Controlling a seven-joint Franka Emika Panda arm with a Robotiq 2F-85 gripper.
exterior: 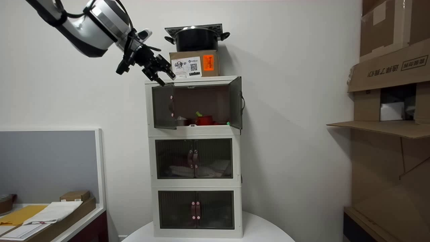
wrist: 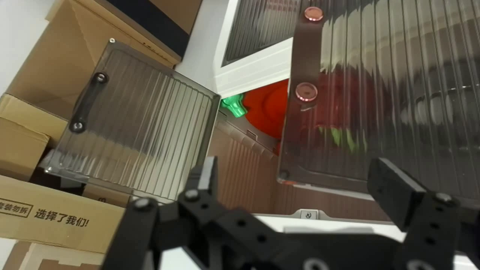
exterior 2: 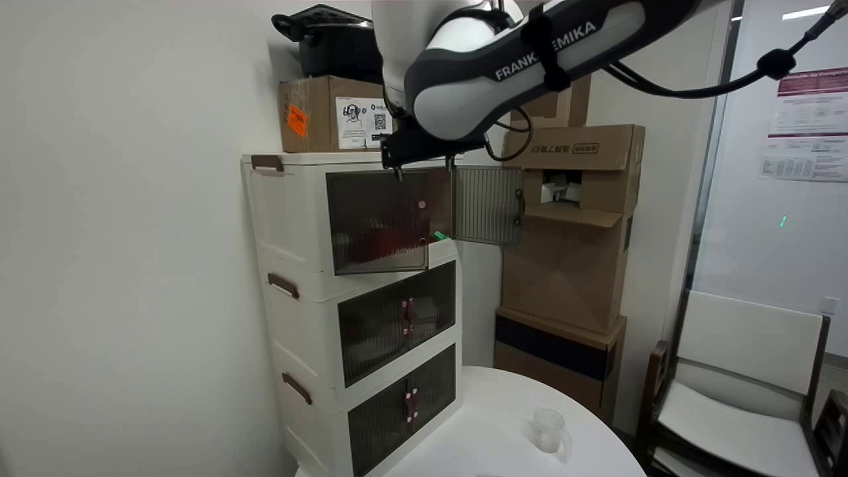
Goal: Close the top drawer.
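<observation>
The top drawer [exterior: 201, 129] is the uppermost compartment of a white three-tier cabinet. Both its clear ribbed doors stand open. One door [exterior: 164, 107] is ajar below my gripper and also shows in the wrist view [wrist: 360, 157]. The other door [exterior: 235, 104] is swung wide, with its handle facing outward; it shows in the wrist view [wrist: 150, 123] at the left. Red items [exterior: 204, 120] lie inside. My gripper [exterior: 168, 81] is open and empty at the top front edge, above the ajar door. In the wrist view its fingers [wrist: 298, 174] are wide apart. Contact with the door cannot be told.
A cardboard box [exterior: 195, 64] with a black pot [exterior: 196, 39] stands on the cabinet, close to the gripper. The middle [exterior: 194, 158] and lowest [exterior: 196, 210] compartments are shut. A clear cup [exterior 2: 548, 430] stands on the round white table [exterior 2: 490, 411]. Stacked cartons [exterior 2: 563, 265] stand beyond.
</observation>
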